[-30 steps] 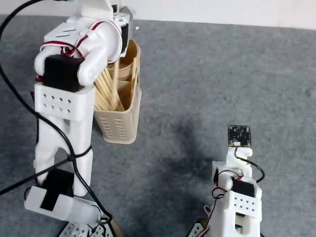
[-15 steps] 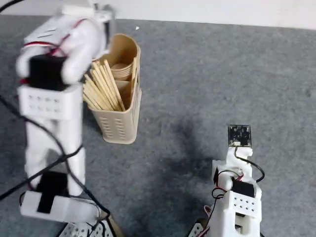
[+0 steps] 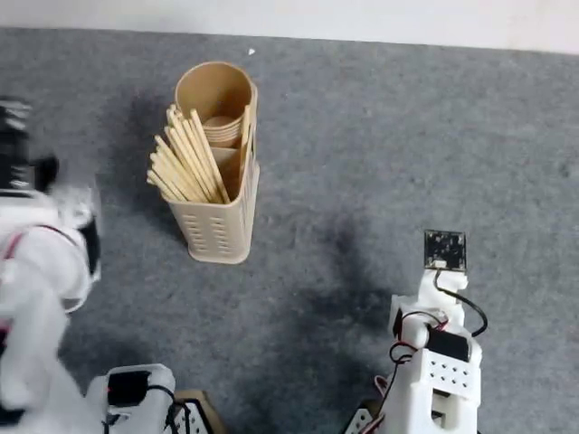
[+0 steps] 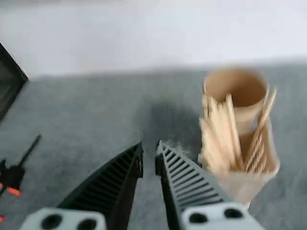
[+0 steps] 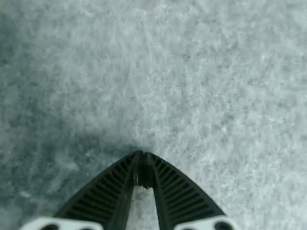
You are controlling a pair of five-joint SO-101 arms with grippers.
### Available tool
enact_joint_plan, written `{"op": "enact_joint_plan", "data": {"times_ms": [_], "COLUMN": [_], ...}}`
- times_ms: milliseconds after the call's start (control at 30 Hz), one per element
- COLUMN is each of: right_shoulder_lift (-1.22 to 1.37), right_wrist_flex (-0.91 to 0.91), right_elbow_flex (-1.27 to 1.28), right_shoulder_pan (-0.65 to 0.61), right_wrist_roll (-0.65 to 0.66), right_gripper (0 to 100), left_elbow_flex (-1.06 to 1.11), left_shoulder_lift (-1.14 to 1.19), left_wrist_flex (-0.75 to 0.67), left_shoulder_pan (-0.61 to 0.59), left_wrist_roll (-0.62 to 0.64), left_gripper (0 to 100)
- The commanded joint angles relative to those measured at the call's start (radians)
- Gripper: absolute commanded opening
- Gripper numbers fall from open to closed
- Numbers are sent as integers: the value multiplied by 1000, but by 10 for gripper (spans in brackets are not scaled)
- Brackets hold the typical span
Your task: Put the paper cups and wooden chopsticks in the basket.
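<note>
A beige slotted basket [image 3: 220, 228] stands upright on the grey carpet. Brown paper cups [image 3: 215, 93] are stacked in its far part, and a bundle of wooden chopsticks [image 3: 185, 167] leans in its near part. In the left wrist view the basket [image 4: 242, 186], cups [image 4: 235, 88] and chopsticks [image 4: 221, 139] lie beyond my left gripper [image 4: 148, 149], which is empty, open by a narrow gap and well clear of them. My left arm [image 3: 41, 271] is a blur at the left edge. My right gripper [image 5: 140, 157] is shut on nothing, just over bare carpet.
My right arm [image 3: 436, 362] sits at the near right, far from the basket. A pale strip [image 3: 362, 18] borders the carpet at the back. Black hardware [image 4: 12, 172] lies off to one side in the left wrist view.
My left arm has swung away from above the basket toward the left and near edge, uncovering the cups and chopsticks. The right arm has stayed still.
</note>
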Motion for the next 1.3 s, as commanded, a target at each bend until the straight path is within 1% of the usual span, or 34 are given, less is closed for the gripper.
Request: {"op": "enact_joint_plan", "data": {"times_ms": [0, 100, 200, 267, 333, 467, 500, 567, 667, 800, 900, 1000, 1067, 1133, 1267], "right_shoulder_lift": [-12, -48, -163, -278, -414, -700, -725, -676, -641, -651, -647, -648, -657, -657, -657], "right_wrist_flex": [70, 183, 309, 372, 409, 420, 417, 400, 363, 364, 371, 467, 512, 506, 506], "right_elbow_flex": [-59, -120, -148, -148, -122, 87, 125, 189, 205, 205, 205, 205, 203, 203, 203], "right_shoulder_pan": [1, -25, -68, -94, -117, -108, -108, -105, -104, -41, 35, 101, 116, 116, 116], "right_wrist_roll": [-11, -11, -11, -11, -11, -6, -5, -5, -5, -5, -5, -5, -5, -5, -5], "right_gripper": [5, 5, 5, 5, 5, 5, 5, 5, 5, 5, 5, 5, 5, 5, 5], "left_elbow_flex": [633, 1056, 1357, 1489, 1590, 1748, 1785, 1854, 1853, 1851, 1851, 1851, 1851, 1851, 1851], "left_shoulder_lift": [-185, -355, -504, -587, -656, -774, -803, -865, -931, -964, -964, -974, -972, -974, -974], "left_wrist_flex": [-227, -494, -710, -783, -804, -804, -804, -804, -772, -657, -534, -439, -413, -391, -388], "left_shoulder_pan": [-7, -4, -4, -4, -1, 41, 48, 67, 64, 16, -27, -84, -133, -173, -189], "left_wrist_roll": [-23, -43, -123, -127, -127, -127, -127, -129, -129, -132, -133, -135, -135, -133, -133], "left_gripper": [88, 88, 88, 88, 88, 88, 88, 88, 88, 90, 90, 90, 89, 88, 88]}}
